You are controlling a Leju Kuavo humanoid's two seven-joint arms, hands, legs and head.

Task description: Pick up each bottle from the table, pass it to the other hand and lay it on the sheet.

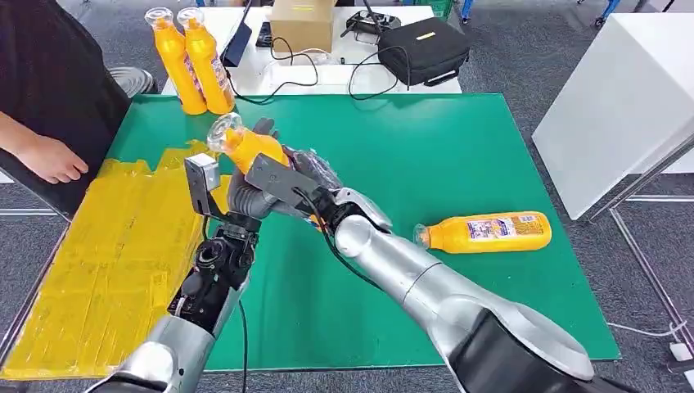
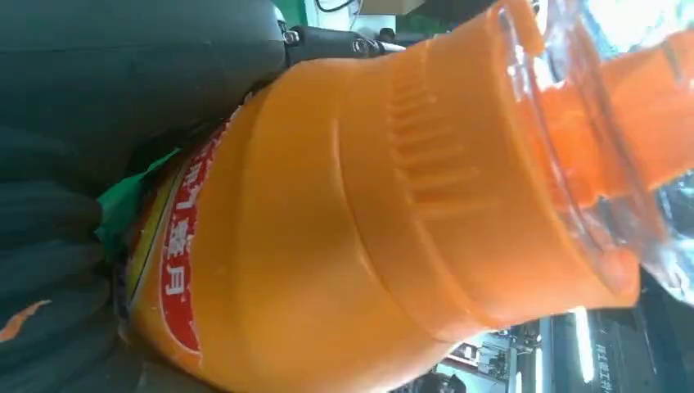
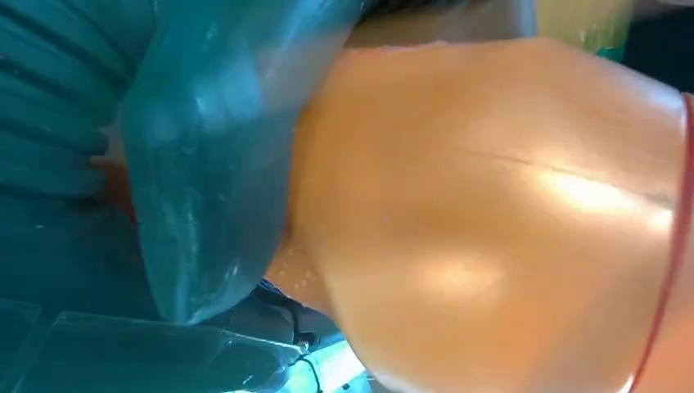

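Observation:
An orange bottle (image 1: 248, 147) with a clear cap is held tilted in the air over the green table (image 1: 458, 147), near the edge of the yellow sheet (image 1: 106, 246). My left hand (image 1: 243, 199) grips it from below and my right hand (image 1: 296, 176) wraps it from the right. Up close, the bottle (image 2: 368, 213) lies against my left hand's dark fingers (image 2: 57, 246). My right hand's thumb (image 3: 213, 155) presses on the bottle's body (image 3: 491, 221). A second orange bottle (image 1: 487, 232) lies on its side on the table's right part. Two more bottles (image 1: 195, 61) stand upright at the back left corner.
A person (image 1: 49, 155) in black stands at the left edge, one hand beside the sheet. Behind the green table a white table (image 1: 327, 78) carries a cardboard box (image 1: 303, 23), a black case (image 1: 421, 51) and cables. A white cabinet (image 1: 622, 98) stands at the right.

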